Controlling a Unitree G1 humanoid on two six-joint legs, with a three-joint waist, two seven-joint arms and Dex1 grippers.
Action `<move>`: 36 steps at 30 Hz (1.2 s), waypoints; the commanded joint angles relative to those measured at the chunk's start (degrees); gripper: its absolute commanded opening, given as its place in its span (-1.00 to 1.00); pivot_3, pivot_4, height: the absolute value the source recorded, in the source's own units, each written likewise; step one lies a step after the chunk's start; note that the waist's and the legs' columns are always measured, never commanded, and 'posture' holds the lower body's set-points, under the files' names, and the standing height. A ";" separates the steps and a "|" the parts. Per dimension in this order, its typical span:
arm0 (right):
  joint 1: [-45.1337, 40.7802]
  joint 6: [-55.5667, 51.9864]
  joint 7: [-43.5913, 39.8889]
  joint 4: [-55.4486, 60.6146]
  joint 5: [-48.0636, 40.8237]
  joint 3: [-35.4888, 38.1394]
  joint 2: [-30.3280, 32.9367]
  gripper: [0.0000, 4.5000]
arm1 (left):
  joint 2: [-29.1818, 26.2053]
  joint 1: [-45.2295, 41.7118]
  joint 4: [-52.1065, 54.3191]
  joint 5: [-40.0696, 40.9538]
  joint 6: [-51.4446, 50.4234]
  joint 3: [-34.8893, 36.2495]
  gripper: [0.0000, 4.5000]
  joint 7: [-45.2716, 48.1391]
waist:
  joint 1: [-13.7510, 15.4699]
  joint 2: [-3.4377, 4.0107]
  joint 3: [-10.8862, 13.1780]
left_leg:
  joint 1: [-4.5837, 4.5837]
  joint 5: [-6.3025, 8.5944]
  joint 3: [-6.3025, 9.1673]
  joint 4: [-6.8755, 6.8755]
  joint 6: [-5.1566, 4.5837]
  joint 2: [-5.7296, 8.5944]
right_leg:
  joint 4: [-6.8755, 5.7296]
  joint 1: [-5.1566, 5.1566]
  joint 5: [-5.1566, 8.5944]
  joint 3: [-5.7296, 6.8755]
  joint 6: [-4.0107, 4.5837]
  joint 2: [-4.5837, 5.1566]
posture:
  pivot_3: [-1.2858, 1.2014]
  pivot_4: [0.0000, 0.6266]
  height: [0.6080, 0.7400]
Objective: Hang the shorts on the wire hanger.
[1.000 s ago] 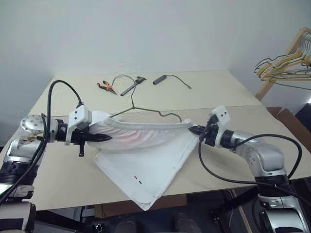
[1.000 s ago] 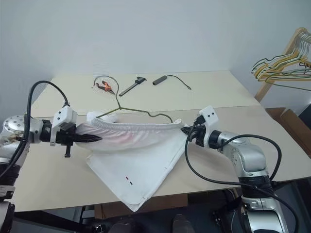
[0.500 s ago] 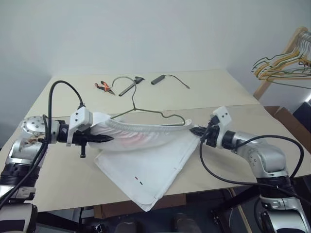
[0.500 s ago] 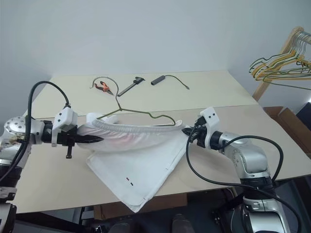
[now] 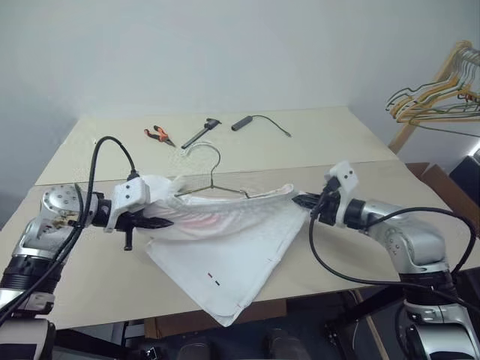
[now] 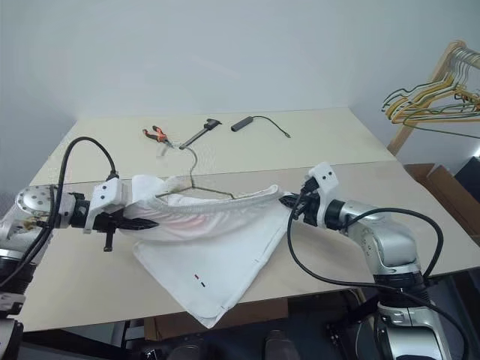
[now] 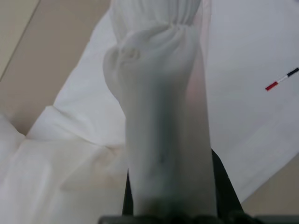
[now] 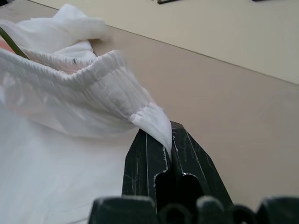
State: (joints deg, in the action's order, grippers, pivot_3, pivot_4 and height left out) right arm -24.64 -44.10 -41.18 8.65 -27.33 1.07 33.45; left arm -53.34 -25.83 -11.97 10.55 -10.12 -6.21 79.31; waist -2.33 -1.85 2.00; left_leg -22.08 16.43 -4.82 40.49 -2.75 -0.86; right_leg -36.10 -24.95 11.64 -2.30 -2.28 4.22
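The white shorts are stretched by their gathered waistband between my two grippers, and the rest of the cloth lies down to the table's front edge. My left gripper is shut on the waistband's left end, which drapes over its fingers. My right gripper is shut on the waistband's right end. The wire hanger stands with its hook upright just behind the waistband. Its lower body is partly hidden by the cloth.
At the table's back lie orange-handled pliers, a black tool and a black cable piece. A wooden rack with a bunch of hangers stands at the far right, above a cardboard box.
The hanger's hook has come down and swung nearer, now upright over the waistband. My left gripper has sunk a little with its end of the waistband.
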 commanded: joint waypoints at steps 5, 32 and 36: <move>-1.22 3.20 -2.37 5.54 -0.22 1.53 2.20 -0.89 | 0.74 -2.94 -0.55 -3.46 1.01 -1.76 -1.00 -2.03 | 0.18 0.00 0.00 | -0.02 0.00 0.01 0.00 0.00 0.00 | 0.01 0.00 0.00 0.01 0.00 0.00 | 0.03 -1.00 1.00; -17.71 4.29 -14.48 0.12 4.85 -9.04 6.20 0.89 | 4.88 -7.20 -0.10 -5.33 1.96 -2.75 -1.00 -2.47 | -0.20 0.00 0.00 | -0.03 0.00 -0.04 0.00 0.00 0.03 | 0.01 -0.06 0.00 -0.02 -0.01 0.01 | 0.01 -1.00 1.00; -22.24 2.17 -12.76 0.30 5.17 -13.64 -0.40 0.89 | 5.14 -7.20 0.31 -5.56 1.74 -2.66 -1.00 -2.87 | -0.45 0.01 -0.01 | -0.01 0.00 -0.04 0.00 0.00 0.00 | -0.05 -0.06 -0.01 -0.01 0.01 -0.03 | 0.01 -1.00 1.00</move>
State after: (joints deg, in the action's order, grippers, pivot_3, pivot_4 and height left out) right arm -45.02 -40.87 -54.64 7.78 -21.61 -10.86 35.10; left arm -47.62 -31.71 -13.24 4.68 -8.80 -9.68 76.99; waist -2.78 -1.84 1.99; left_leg -22.07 16.43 -4.86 40.49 -2.75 -0.87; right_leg -36.17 -25.01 11.62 -2.32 -2.27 4.19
